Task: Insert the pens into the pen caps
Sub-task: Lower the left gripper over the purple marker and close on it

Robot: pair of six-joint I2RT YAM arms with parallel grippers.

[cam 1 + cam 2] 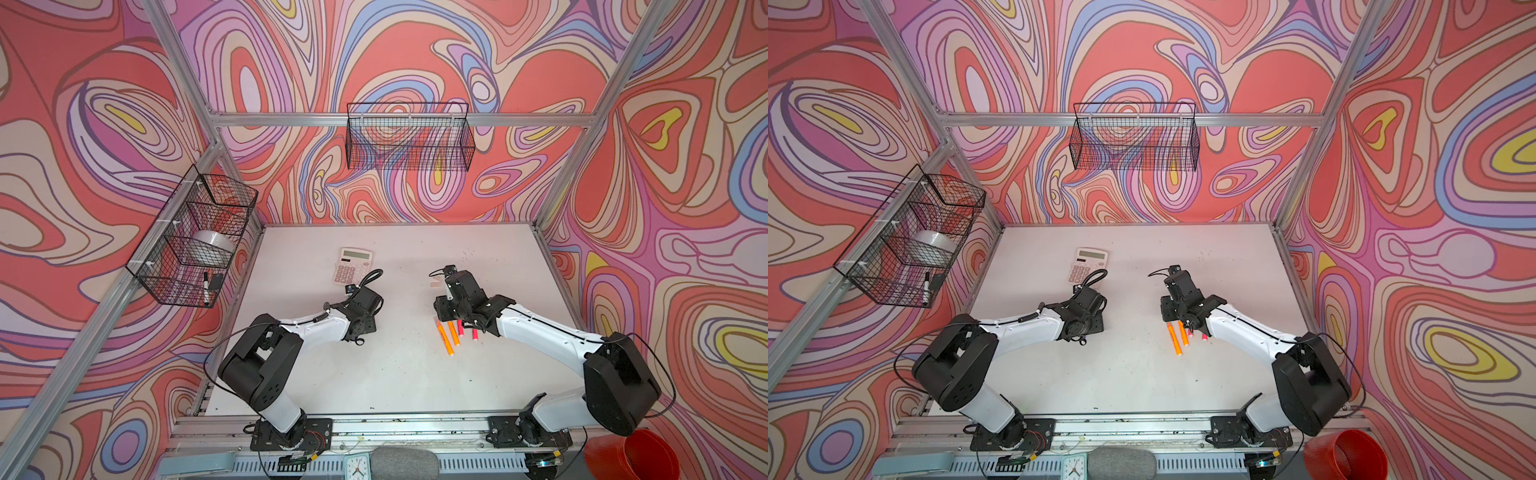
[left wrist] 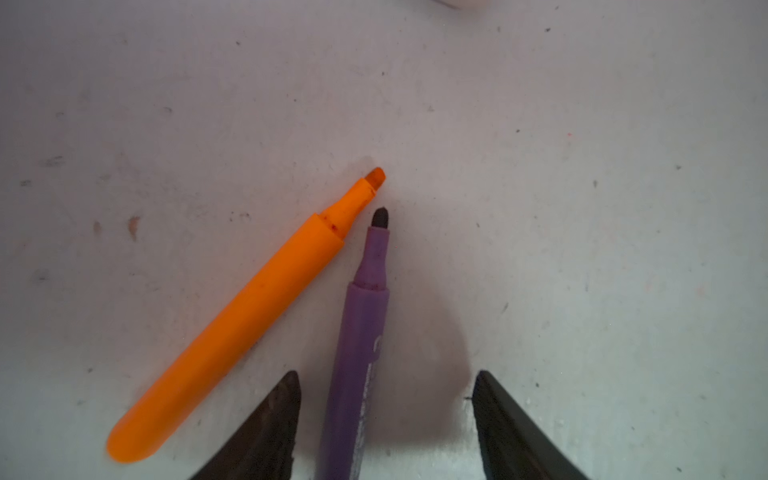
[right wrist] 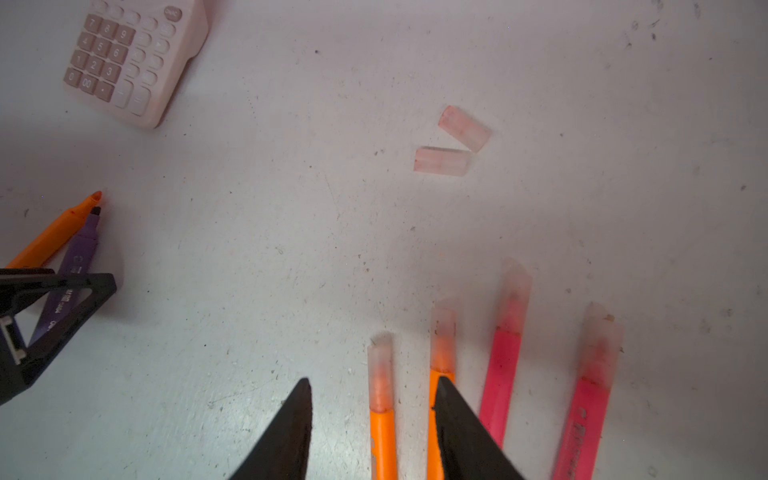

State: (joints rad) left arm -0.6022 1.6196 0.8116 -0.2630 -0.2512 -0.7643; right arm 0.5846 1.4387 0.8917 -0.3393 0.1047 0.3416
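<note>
In the left wrist view a purple pen and an orange pen lie uncapped on the white table. My left gripper is open, its fingers either side of the purple pen without touching it. In the right wrist view two orange pens and two pink pens lie side by side with pale pen caps on them. My right gripper is open above them, with one capped orange pen lying between its fingers. Two loose pen caps lie farther out.
A pink calculator sits at the back left of the table. Wire baskets hang on the left wall, holding a tape roll and a black-and-white marker, and on the back wall. A red tub stands off the table's front right.
</note>
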